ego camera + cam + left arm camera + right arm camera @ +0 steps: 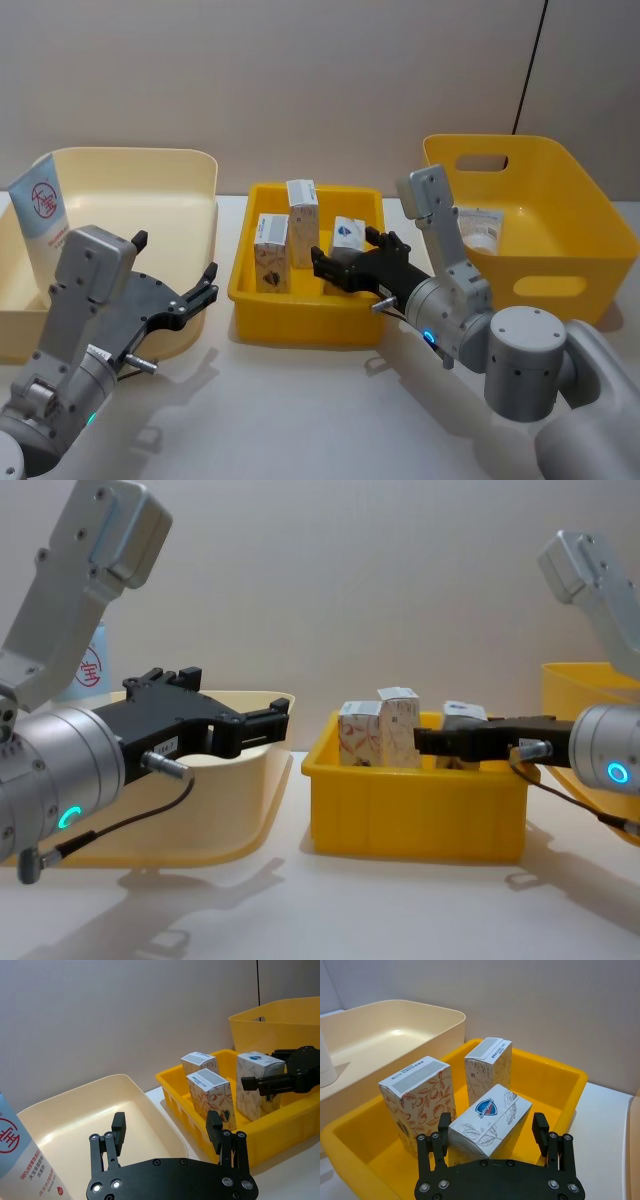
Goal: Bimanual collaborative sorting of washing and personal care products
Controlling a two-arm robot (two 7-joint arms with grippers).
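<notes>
Right jaws are straddling, released, a carton in the small bin; left jaws are hovering released above the tray.

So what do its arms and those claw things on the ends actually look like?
The arms are silver-grey: fat round joints and boxy links, each wrist with a small cyan light and a thin dark cable from a metal plug. The left gripper and right gripper are matte black, two-fingered, dotted with silver screws.
</notes>
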